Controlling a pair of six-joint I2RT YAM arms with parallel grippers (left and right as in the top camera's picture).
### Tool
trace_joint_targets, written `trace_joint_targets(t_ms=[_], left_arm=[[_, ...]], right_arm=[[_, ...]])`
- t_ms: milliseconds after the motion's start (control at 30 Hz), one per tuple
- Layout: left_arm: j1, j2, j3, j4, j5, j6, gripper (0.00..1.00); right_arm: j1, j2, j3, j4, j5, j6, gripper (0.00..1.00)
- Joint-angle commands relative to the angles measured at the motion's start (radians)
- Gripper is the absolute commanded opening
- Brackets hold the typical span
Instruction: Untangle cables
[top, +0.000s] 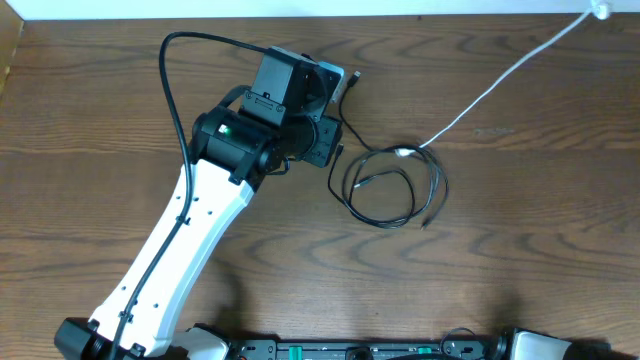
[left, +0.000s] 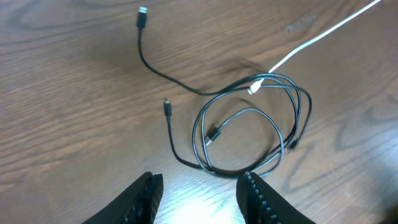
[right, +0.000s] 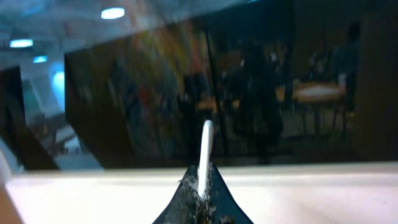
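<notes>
Nearest, found the left gripper spread wide and empty over the wooden tabletop, the near arc of the coiled black cables lying just beyond and between its fingertips. Judged the first danger there: could have closed on two or three strands at once, with several turns running side by side along that arc, and so dragged the whole coil instead of freeing one cord. Could also have scraped the pads on the wood by coming down too hard for so thin a target. A little farther, noted a short black tail ending in a small plug just left of the coil, loose enough to snag on a loop if swept sideways. Farther still, saw the white plug resting against the far arc of the coil; could not tell whether over or under the black strands. Farthest, traced the white cable toward the table's far right corner, pinched between the pressed-together fingers of the right gripper. Feared any pull from that end with the coil pinned at the left: might have cinched the loops tighter or hauled the tangle across the table.
</notes>
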Motion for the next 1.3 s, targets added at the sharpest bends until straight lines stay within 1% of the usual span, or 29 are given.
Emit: trace_joint_targets(t_ms=[0, 33, 133, 200, 267, 400, 500, 567, 667, 800, 867, 1067, 1267], left_arm=[[0.002, 0.043, -0.003, -0.002, 0.051, 0.002, 0.48], [0.001, 0.055, -0.004, -0.002, 0.069, 0.002, 0.50], [-0.005, 0.108, -0.005, -0.002, 0.133, 0.002, 0.50], [-0.011, 0.152, -0.005, -0.003, 0.157, 0.002, 0.50], [-0.018, 0.187, -0.005, -0.003, 0.157, 0.002, 0.50], [-0.019, 0.213, -0.005, 0.005, 0.158, 0.002, 0.50], [-0.019, 0.212, -0.005, 0.022, 0.158, 0.002, 0.50], [-0.019, 0.212, -0.005, 0.027, 0.157, 0.002, 0.50], [-0.019, 0.212, -0.005, 0.027, 0.157, 0.002, 0.50], [-0.019, 0.212, -0.005, 0.028, 0.157, 0.002, 0.50], [-0.019, 0.212, -0.005, 0.027, 0.157, 0.002, 0.50], [-0.019, 0.212, -0.005, 0.028, 0.157, 0.002, 0.50], [-0.019, 0.212, -0.005, 0.027, 0.157, 0.002, 0.50]], right_arm=[[-0.002, -0.010, 0.010, 0.016, 0.049, 0.058, 0.01], [-0.002, -0.014, 0.010, 0.010, 0.039, 0.056, 0.01], [-0.002, -0.019, 0.010, -0.061, 0.025, 0.034, 0.01], [-0.002, -0.018, 0.010, -0.153, 0.084, 0.021, 0.01], [-0.002, -0.008, 0.010, -0.225, 0.138, -0.046, 0.01], [-0.002, 0.034, 0.009, -0.374, 0.328, -0.182, 0.01], [-0.002, 0.083, 0.009, -0.443, 0.414, -0.246, 0.01], [-0.002, 0.119, 0.009, -0.439, 0.449, -0.248, 0.01], [-0.002, 0.154, 0.009, -0.345, 0.492, -0.259, 0.01], [-0.002, 0.145, 0.021, -0.200, 0.505, -0.259, 0.01], [-0.002, 0.122, 0.041, -0.162, 0.506, -0.275, 0.01], [-0.002, 0.049, 0.073, -0.189, 0.514, -0.354, 0.01], [-0.002, -0.010, 0.073, -0.254, 0.608, -0.400, 0.01]])
